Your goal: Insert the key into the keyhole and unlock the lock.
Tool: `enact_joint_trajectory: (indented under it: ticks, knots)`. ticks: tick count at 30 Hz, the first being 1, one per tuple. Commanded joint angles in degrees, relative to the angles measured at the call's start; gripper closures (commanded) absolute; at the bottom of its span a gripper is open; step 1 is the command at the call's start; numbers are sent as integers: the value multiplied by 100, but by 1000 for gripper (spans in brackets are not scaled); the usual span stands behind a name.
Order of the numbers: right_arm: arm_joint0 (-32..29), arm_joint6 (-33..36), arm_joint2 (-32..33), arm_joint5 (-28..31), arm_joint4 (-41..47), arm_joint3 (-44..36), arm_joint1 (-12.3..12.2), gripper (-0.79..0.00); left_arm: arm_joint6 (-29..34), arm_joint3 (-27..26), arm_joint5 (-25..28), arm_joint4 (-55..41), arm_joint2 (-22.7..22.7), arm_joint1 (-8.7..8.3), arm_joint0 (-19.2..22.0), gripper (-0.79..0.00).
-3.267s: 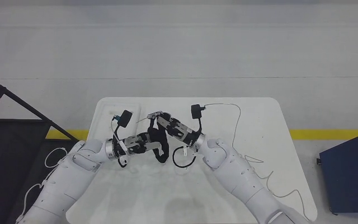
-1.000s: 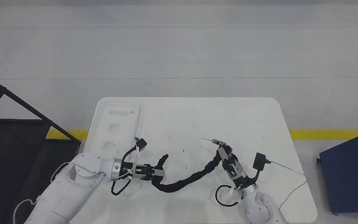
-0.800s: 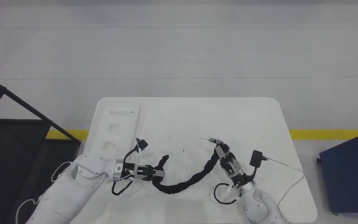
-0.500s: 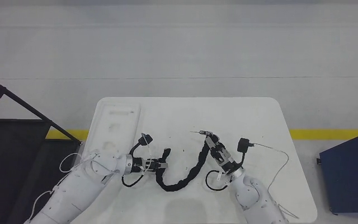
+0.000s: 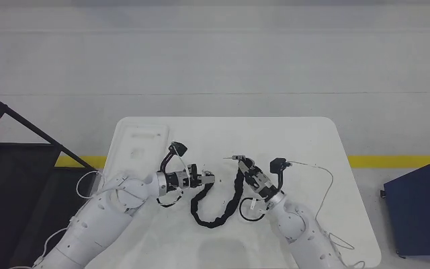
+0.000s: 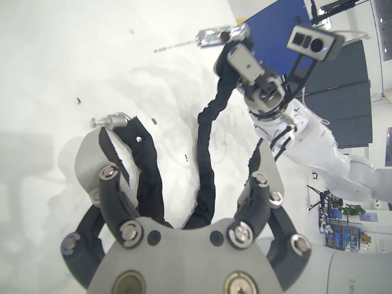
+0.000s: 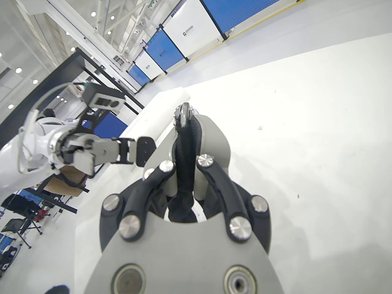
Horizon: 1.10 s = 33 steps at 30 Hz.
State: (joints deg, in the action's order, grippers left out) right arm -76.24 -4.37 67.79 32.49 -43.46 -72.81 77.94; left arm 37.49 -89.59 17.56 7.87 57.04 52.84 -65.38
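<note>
Your left hand (image 5: 205, 179) sits over the tabletop a little left of its middle (image 5: 302, 144), just right of the white tray (image 5: 138, 141) that lies at the far-left corner. Its fingers (image 6: 92, 154) are spread wide apart and clamp nothing. In the left wrist view (image 6: 181, 139), one end of the black cable lock (image 6: 206, 142) lies against the inner face of one finger, and its small metal pin (image 6: 111, 120) pokes out past that fingertip. The opposite finger stands well clear of the cable.

From that end the cable lock (image 5: 213, 216) drops toward you in a U-shaped loop that rests on the tabletop (image 6: 61, 32) between the two arms. It then climbs to the right.

Your right hand (image 5: 243, 165) is near the middle of the tabletop (image 7: 306, 108), close beside the left hand but not touching it. It is closed tight on the other end of the lock. In the right wrist view (image 7: 185, 123), the black sleeve (image 7: 183, 160) is squeezed between the two fingers. The silver lock head (image 7: 182, 114) shows just beyond the fingertips. The left wrist view shows the same hand (image 6: 232, 50) from the front, with the lock head (image 6: 220, 35) lying crosswise above it. A thin rod (image 6: 174, 46) sticks out of the head toward the left side, too blurred to say what it is. The pin and the lock head are apart.

Farther right, a thin white wire (image 5: 322, 168) arcs over the tabletop.
</note>
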Motion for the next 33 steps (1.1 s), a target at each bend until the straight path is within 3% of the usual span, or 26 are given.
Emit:
enact_joint_trajectory:
  ticks: [1,5,9,14,18,19,20,21,23,24,33]
  knots:
    - [76,130,-43,-156,28,25,11,0,53,-168,22,-265,399,-75,-136,-785]
    - [254,693,-196,-711,5,127,43,0,269,-457,107,-1086,1259,-219,-441,-785]
    - [381,1002,-332,-1170,-70,202,75,0,273,-591,606,-1539,2012,-324,-832,-785]
    - [395,1103,-387,-1621,-410,161,72,0,492,-645,932,-1890,2546,-395,-1227,-785]
    - [367,1297,-444,-2046,-615,25,75,0,557,-722,1162,-1946,2728,-414,-1537,-785]
    - [366,1333,-465,-2121,-728,-23,72,-99,558,-732,1189,-1952,2763,-416,-1584,-785]
    - [348,1345,-476,-2173,-768,-71,71,-277,559,-743,1204,-1961,2789,-417,-1626,-785]
    - [335,1369,-486,-2204,-812,-116,69,-372,565,-751,1214,-1975,2815,-418,-1662,-785]
    - [321,1432,-502,-2312,-1001,-197,58,-751,571,-759,1222,-1996,2868,-420,-1719,-785]
    - [300,1443,-507,-2342,-1003,-252,58,-785,579,-759,1223,-2012,2893,-421,-1743,-785]
    - [95,1483,-440,-2513,-1472,-857,0,-785,915,-734,1217,-2407,3180,-446,-1839,-785]
